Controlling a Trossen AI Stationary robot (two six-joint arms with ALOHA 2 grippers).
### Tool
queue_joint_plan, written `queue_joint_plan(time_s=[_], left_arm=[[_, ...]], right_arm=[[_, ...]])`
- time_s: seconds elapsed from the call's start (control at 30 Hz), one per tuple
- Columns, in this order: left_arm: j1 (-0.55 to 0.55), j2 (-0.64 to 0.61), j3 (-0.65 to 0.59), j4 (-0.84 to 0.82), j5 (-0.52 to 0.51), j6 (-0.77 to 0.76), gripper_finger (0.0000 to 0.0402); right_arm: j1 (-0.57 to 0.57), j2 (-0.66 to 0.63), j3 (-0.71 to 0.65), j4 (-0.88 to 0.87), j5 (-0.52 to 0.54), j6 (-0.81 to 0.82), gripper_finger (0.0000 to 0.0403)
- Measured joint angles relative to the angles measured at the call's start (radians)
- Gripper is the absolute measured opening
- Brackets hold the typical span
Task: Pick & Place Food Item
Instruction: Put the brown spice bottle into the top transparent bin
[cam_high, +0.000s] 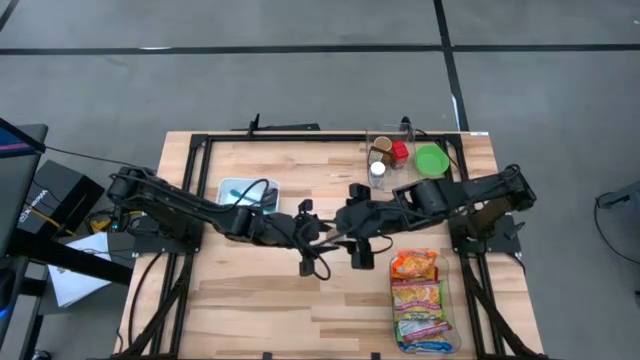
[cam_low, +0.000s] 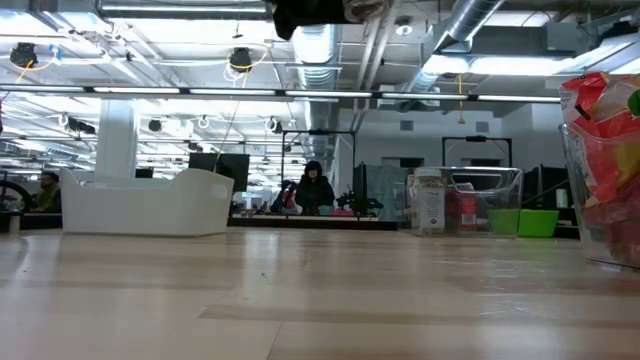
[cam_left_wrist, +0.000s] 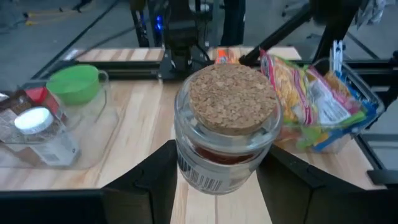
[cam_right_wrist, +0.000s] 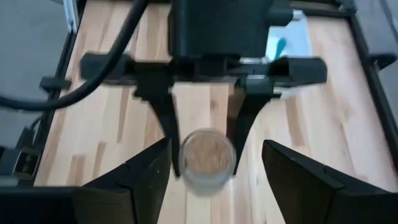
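Mid-air above the desk (cam_high: 250, 300), my left tool (cam_left_wrist: 214, 180) clenches the cork-topped jar (cam_left_wrist: 225, 127), while my right tool (cam_right_wrist: 214, 165) stands released just beside it. I judge a snag of tool tips could dislodge the jar.

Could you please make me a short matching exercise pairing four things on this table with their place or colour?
Things:
1. jar
2. cup
3. snack packets
4. white tray

Place or colour:
A. green
B. piled in a clear bin
C. between the left gripper's fingers
D. on the table's left side

Pairs: 1-C, 2-A, 3-B, 4-D
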Motion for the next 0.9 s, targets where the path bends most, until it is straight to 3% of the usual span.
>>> queue_joint_plan(time_s=[0.53,0.9], left_arm=[[0.006,-0.043,0.000,0.008,-0.029,0.020,0.0178],[0.012,-0.043,0.000,0.018,-0.034,0.015,0.0178]], right_arm=[[-0.061,0.004,-0.001,0.069,-0.083,-0.080,0.0245],[-0.070,0.005,-0.077,0.116,-0.111,-0.099,0.0245]])
